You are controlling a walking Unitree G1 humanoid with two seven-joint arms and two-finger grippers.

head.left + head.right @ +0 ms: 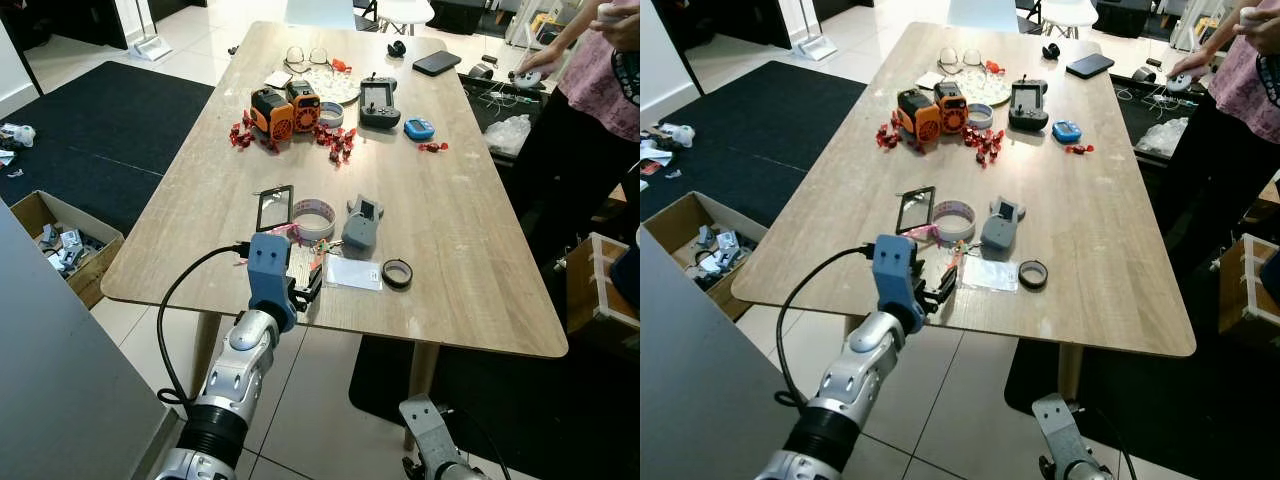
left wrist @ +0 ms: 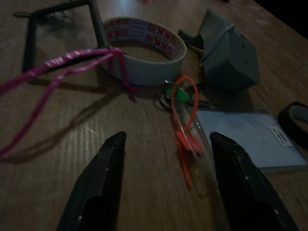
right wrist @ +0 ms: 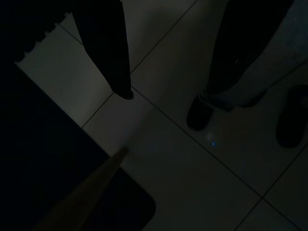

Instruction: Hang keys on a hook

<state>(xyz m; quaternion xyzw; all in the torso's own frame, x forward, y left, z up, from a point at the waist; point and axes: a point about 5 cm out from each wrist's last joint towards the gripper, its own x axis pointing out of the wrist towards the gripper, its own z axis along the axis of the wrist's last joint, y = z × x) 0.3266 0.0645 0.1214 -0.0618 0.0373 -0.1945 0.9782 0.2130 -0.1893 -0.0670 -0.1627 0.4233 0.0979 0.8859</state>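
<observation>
Left pincer (image 2: 166,180), fingers spread and empty, hovers over the counter's (image 1: 470,230) near edge; keys (image 2: 185,113) ahead, tape roll (image 1: 314,216) beyond.

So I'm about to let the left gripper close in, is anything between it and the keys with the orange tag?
Nothing visible blocks it. The left gripper is open just above the table, and the keys lie straight ahead. The pink cord and tape roll sit off to one side.

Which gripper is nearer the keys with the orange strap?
Left. The left gripper sits open just short of the keys with the orange strap; the right arm hangs below the table edge.
</observation>
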